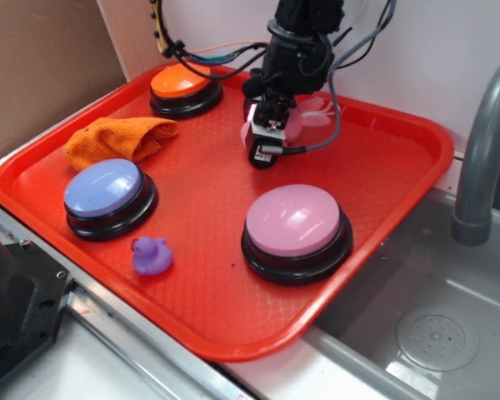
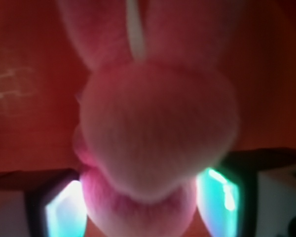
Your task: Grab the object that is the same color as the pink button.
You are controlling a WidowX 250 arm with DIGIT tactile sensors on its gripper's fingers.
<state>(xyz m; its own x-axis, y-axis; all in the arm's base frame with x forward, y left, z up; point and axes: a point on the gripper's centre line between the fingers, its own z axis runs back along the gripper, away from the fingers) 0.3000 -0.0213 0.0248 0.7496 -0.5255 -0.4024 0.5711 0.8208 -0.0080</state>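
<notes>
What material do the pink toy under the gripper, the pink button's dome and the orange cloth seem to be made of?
Pink bunny: soft plush, matte; its surface looks fuzzy in the wrist view.
Pink button: dome probably hard plastic, glossy, since it shows light reflections; its base looks like black plastic.
Orange cloth: woven or knitted fabric, matte, crumpled into folds; the exact weave is too small to tell.

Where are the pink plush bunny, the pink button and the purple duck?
pink plush bunny (image 2: 158,133), wrist view, on its fuzzy head.
pink button (image 1: 293,219), exterior view, centre of the dome.
purple duck (image 1: 152,256), exterior view, on its body.
</notes>
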